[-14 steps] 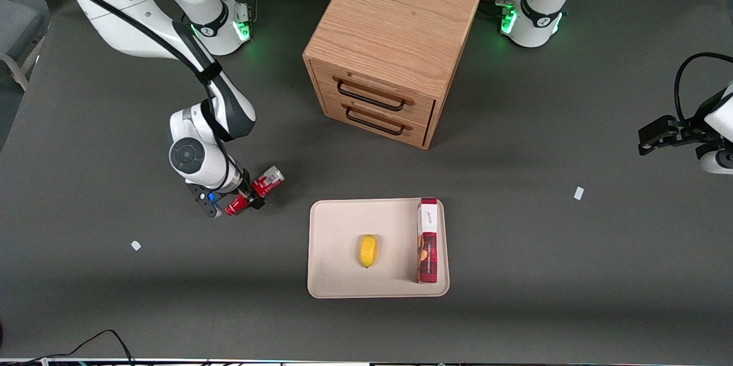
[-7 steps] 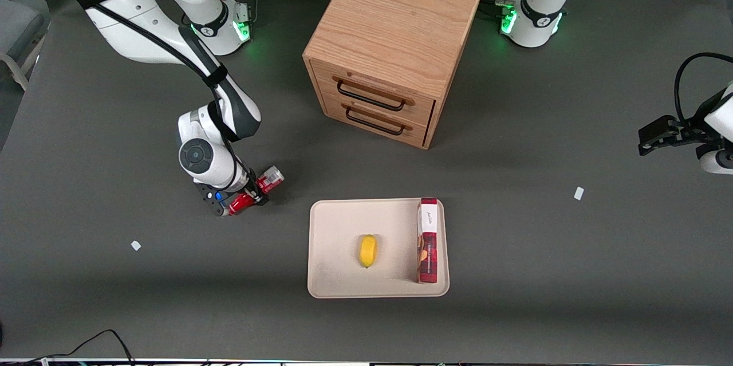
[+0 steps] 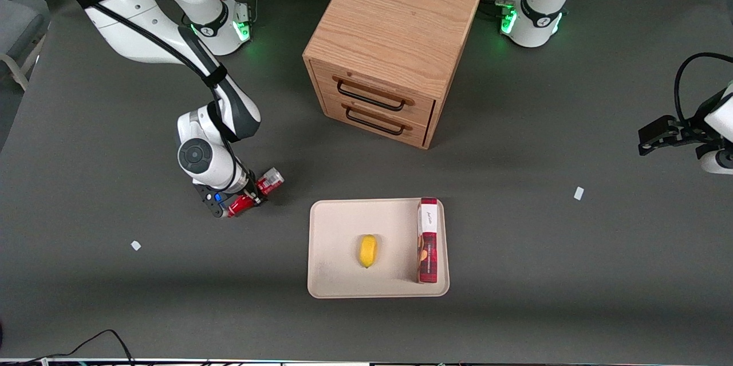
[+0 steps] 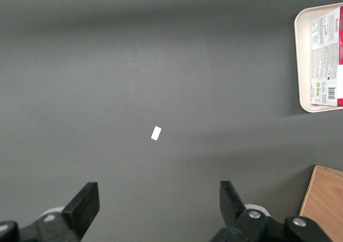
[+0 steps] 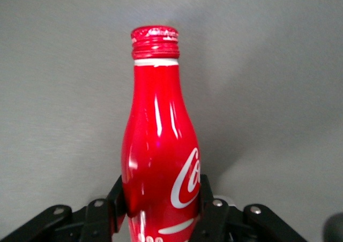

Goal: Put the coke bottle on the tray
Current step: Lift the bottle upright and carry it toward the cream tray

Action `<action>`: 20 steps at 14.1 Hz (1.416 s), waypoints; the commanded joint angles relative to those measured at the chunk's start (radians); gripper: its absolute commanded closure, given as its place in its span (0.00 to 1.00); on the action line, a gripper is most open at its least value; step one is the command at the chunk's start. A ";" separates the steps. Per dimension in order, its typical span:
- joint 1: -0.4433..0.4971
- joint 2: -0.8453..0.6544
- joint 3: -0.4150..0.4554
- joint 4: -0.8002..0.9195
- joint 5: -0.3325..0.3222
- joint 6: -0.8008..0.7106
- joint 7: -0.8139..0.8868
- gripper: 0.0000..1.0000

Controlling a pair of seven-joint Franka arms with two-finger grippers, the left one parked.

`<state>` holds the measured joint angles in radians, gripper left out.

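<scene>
The coke bottle (image 3: 259, 187) is a slim red bottle lying on its side toward the working arm's end of the table, apart from the tray. Its silver base points toward the cabinet and its cap toward the front camera. My right gripper (image 3: 251, 194) is shut on the bottle's body. In the right wrist view the black fingers (image 5: 115, 199) press both sides of the bottle (image 5: 161, 140), under the white script logo. The cream-beige tray (image 3: 338, 223) lies nearer the table's middle, beside the bottle.
A yellow lemon (image 3: 367, 250) and a flat red-and-white box (image 3: 428, 240) lie on the tray. A wooden drawer cabinet (image 3: 389, 45) stands farther from the front camera. Small white scraps (image 3: 136, 245) (image 3: 579, 193) lie on the dark table.
My gripper came down and shifted slightly toward the tray around the bottle a second ago. It is moving now.
</scene>
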<state>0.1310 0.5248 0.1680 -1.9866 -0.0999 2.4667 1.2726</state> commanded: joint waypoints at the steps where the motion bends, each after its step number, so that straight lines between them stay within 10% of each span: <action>1: 0.001 -0.031 0.010 0.136 -0.015 -0.165 -0.022 1.00; 11: 0.015 0.102 0.100 0.759 -0.017 -0.589 -0.605 1.00; 20: 0.162 0.403 0.104 1.026 -0.040 -0.522 -0.886 1.00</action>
<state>0.2430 0.8736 0.3030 -1.0419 -0.1123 1.9412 0.4609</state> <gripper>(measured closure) 0.454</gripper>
